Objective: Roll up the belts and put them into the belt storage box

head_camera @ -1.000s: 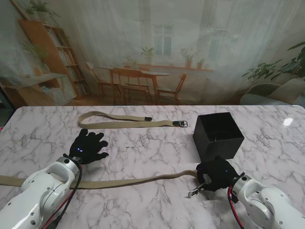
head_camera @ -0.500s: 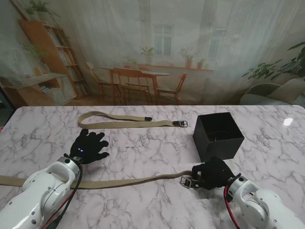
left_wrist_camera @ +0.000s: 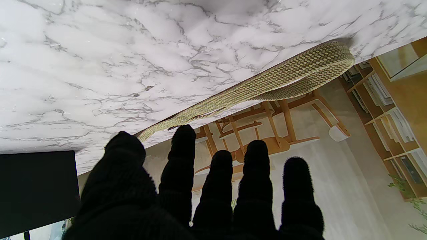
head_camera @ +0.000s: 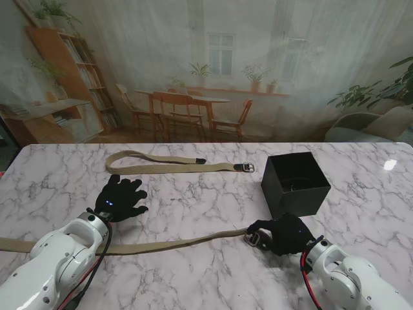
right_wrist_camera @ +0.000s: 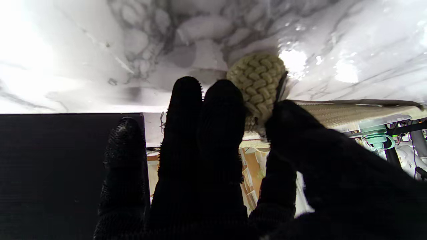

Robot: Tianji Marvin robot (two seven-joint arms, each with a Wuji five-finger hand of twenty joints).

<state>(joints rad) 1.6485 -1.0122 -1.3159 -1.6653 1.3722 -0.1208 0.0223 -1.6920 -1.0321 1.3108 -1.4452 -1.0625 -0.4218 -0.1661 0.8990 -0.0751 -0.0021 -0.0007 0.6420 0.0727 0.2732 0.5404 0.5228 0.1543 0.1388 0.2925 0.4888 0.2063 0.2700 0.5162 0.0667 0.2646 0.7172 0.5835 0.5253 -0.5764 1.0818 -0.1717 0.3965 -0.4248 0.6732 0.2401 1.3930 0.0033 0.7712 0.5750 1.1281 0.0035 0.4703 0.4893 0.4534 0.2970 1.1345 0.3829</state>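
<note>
Near belt (head_camera: 174,245) is lying across the tabletop (head_camera: 206,200) at 6 o'clock, right hand (head_camera: 284,234) pinching its buckle end into the first curl, with the belt storage box (head_camera: 295,183) just beyond at 12 o'clock of that hand. Left hand (head_camera: 119,198) is resting splayed, grasping nothing. Rolling is just starting; next move is needing wrist turns toward 9 o'clock, keeping the coil tight.

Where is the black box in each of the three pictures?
Stand view: the black box stands on the table's right side, farther from me than the right hand.
Left wrist view: a dark slab of the box shows at the picture's edge, beside the thumb.
Right wrist view: its black wall fills the space behind the outer fingers.
Shared landmark: the marble table, seen in all three.
</note>
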